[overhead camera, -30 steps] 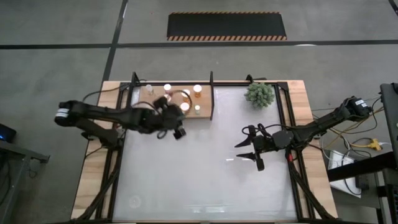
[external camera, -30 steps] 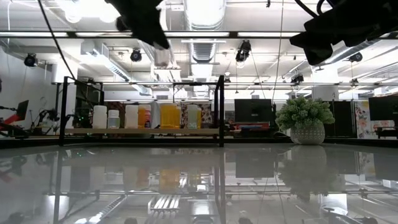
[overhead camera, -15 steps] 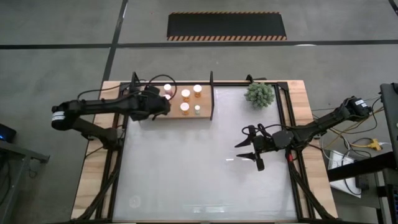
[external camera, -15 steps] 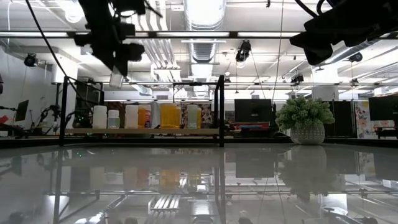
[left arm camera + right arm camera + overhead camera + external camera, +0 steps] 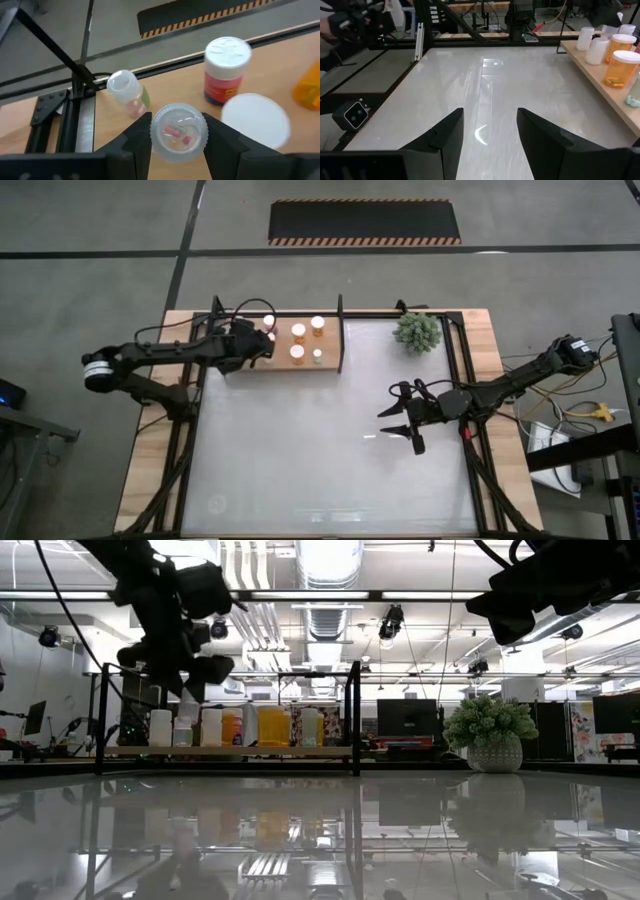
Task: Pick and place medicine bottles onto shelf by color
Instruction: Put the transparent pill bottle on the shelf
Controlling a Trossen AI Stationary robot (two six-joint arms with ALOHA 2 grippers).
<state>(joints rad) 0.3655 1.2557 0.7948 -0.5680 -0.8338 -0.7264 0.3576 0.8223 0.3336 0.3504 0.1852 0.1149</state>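
Where the high view looks down, the left end effector point(image 5: 262, 346) is seen over the shelf point(image 5: 330, 361), the right end effector point(image 5: 408, 420) parked spread above the worktop point(image 5: 300, 460). By the left wrist view, a clear bottle point(image 5: 179, 133) is clamped between fingers point(image 5: 137, 135); neighbouring bottles point(image 5: 226, 70) stand close and could be toppled during lowering.

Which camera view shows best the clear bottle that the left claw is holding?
The left wrist view: the clear bottle fills the left claw, pills visible inside. The high view hides it under the arm; the low view shows only a dark silhouette.
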